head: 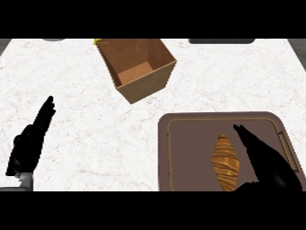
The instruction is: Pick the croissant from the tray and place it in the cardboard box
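The right hand has its fingers straight and close together, holding nothing; they lie over the tray, just right of the croissant. The croissant lies lengthwise in the tray, which sits at the desk's near right corner. The cardboard box stands open near the far edge, well apart from the tray. The left hand rests open near the left edge, fingers straight, holding nothing.
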`<control>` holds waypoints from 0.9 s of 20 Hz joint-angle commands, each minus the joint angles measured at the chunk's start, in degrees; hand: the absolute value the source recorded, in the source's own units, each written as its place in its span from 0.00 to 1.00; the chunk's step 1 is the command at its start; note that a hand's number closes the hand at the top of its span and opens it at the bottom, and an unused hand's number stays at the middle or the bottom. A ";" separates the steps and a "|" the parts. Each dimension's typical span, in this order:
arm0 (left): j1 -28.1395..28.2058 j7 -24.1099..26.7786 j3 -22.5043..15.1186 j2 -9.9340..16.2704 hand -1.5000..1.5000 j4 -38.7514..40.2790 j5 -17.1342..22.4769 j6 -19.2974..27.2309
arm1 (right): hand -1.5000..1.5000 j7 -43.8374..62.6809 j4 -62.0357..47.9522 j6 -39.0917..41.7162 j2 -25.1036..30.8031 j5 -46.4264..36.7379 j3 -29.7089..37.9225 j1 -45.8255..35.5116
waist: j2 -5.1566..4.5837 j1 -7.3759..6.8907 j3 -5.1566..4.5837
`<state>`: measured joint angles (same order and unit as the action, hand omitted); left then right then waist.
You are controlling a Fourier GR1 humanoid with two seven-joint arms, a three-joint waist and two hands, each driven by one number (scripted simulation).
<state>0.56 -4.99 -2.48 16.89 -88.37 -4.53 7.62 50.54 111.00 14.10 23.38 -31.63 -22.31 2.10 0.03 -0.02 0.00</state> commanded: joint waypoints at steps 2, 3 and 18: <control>0.83 -1.82 -1.30 -3.47 0.50 -2.99 -4.34 1.90 | 0.00 -3.02 -3.24 -0.18 -3.90 -3.92 0.25 0.79 | 0.00 -0.02 0.00; 0.44 -2.43 -1.49 -4.32 0.50 -2.10 -5.15 2.08 | 0.00 -2.33 -2.61 1.68 -4.40 -3.63 1.39 -0.84 | 0.00 -0.01 0.00; -1.27 -2.64 2.23 -6.28 0.50 -2.28 -6.73 -2.15 | 0.00 -10.54 -7.12 2.00 -8.23 -9.81 3.53 3.75 | 0.01 0.11 0.00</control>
<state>-0.01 -5.67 1.47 12.91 -88.97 -8.79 4.13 42.55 104.08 16.30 15.16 -40.10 -18.82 3.44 0.02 0.00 0.00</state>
